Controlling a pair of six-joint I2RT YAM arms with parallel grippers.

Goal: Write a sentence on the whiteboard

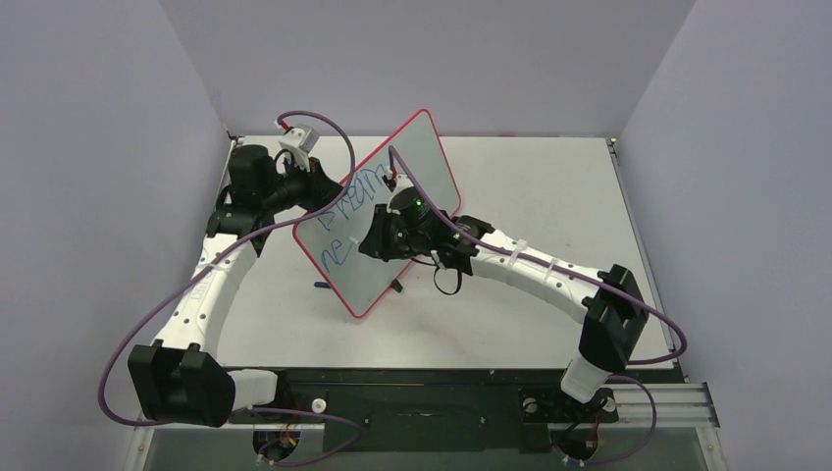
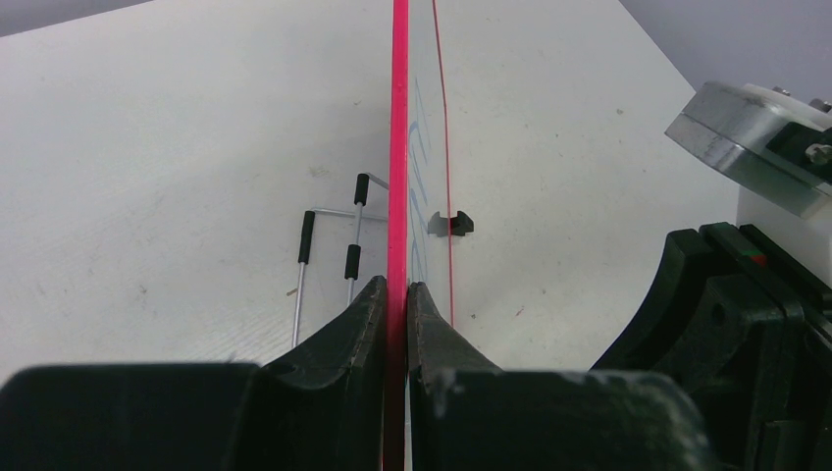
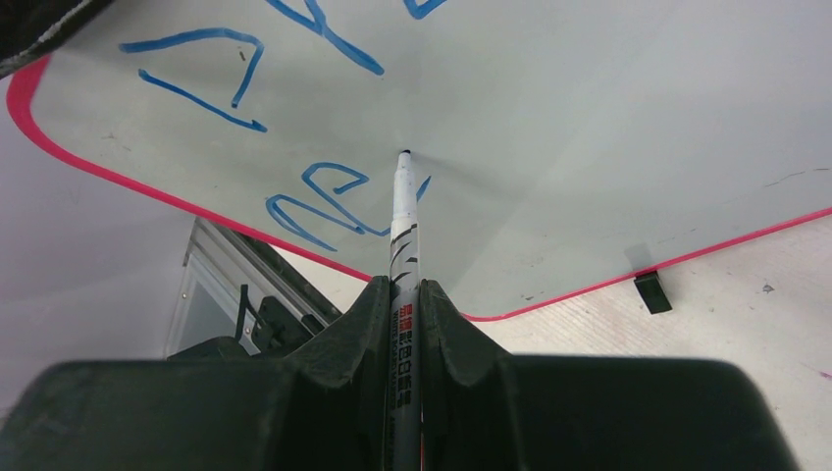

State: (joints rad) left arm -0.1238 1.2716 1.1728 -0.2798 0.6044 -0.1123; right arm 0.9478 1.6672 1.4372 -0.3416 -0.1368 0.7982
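Note:
The whiteboard [image 1: 424,155], white with a thin red rim, stands tilted on one edge on the table. My left gripper [image 1: 320,186] is shut on its upper left rim; the left wrist view shows the rim [image 2: 398,147] edge-on between my left gripper's [image 2: 396,289] jaws. The sentence [image 1: 355,194] is blue handwriting in two rows, with short letters [image 1: 337,252] in the lower one. My right gripper [image 1: 378,241] is shut on a white marker [image 3: 403,226]. In the right wrist view the right gripper [image 3: 404,289] holds the tip against the board [image 3: 589,147], just right of the blue letters [image 3: 329,201].
A black clip [image 3: 651,291] sits on the board's lower edge, also seen in the left wrist view [image 2: 450,224]. A wire stand with black caps [image 2: 329,245] lies on the table behind the board. A small blue piece [image 1: 322,285] lies by the board's near corner.

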